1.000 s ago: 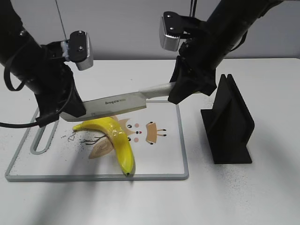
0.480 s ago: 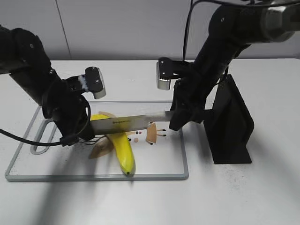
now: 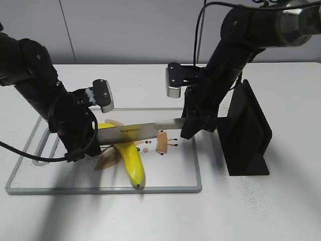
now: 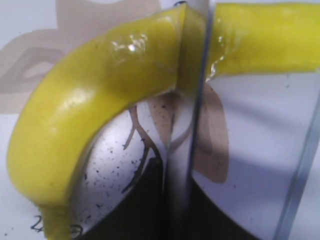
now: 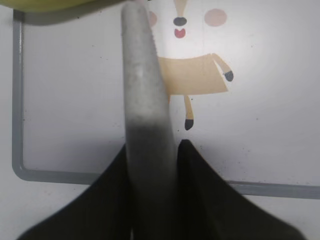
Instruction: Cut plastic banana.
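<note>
The plastic banana lies on the white cutting board, dark tip toward the front. A kitchen knife lies across it, blade edge pressed on the banana's upper half. My right gripper is shut on the knife's grey handle. My left gripper is shut on the blade's tip end. In the left wrist view the blade runs edge-on from my left gripper up into the yellow banana. In the right wrist view my right gripper clasps the handle; a sliver of banana shows at the top.
A black knife stand stands on the table just right of the board, close behind my right arm. The board has a grey rim, a cartoon print and a handle slot at its left end.
The knife came down from above the board onto the banana, both arms lowering with it. In the last half second it has hardly moved.
</note>
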You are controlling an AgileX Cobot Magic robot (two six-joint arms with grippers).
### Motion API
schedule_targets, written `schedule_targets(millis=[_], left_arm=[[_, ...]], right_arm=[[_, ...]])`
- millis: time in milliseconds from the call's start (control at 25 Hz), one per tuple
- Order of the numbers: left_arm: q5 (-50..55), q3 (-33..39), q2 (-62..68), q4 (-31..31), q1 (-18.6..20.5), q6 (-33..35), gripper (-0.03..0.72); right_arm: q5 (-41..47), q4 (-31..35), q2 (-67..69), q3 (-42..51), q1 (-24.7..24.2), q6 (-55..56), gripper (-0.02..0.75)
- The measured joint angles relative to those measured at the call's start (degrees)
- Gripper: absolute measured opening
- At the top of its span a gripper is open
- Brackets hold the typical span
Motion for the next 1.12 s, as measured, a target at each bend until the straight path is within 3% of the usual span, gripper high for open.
schedule_targets(millis=[680,760,800,920,960,1120], left_arm=[[1.6,0.88,-14.97,1.65,0.0,-0.65,0.009],[2.08,0.88,-15.42,1.71,0.0,-0.65,0.092],[2.49,0.88,-15.42,1.71,0.0,-0.65,0.175],[3.04,1.03,-15.42,0.53,0.0,-0.7,0.519],[2.66,1.03,-15.42,-0.23,0.0,-0.92,0.59],[0.22,1.07,-15.42,-1.76,0.0,-1.05,0.667]], right_arm=[[0.63,-0.7,-14.62,0.39,0.39,0.1,0.188],[0.67,-0.7,-14.78,0.39,0.39,0.16,0.188],[0.67,-0.7,-14.78,0.39,0.39,0.16,0.186],[0.67,-0.7,-14.78,0.39,0.39,0.45,0.174],[0.61,-0.7,-14.78,0.39,0.39,0.7,0.174],[0.37,-0.85,-14.78,0.39,0.3,1.16,0.168]])
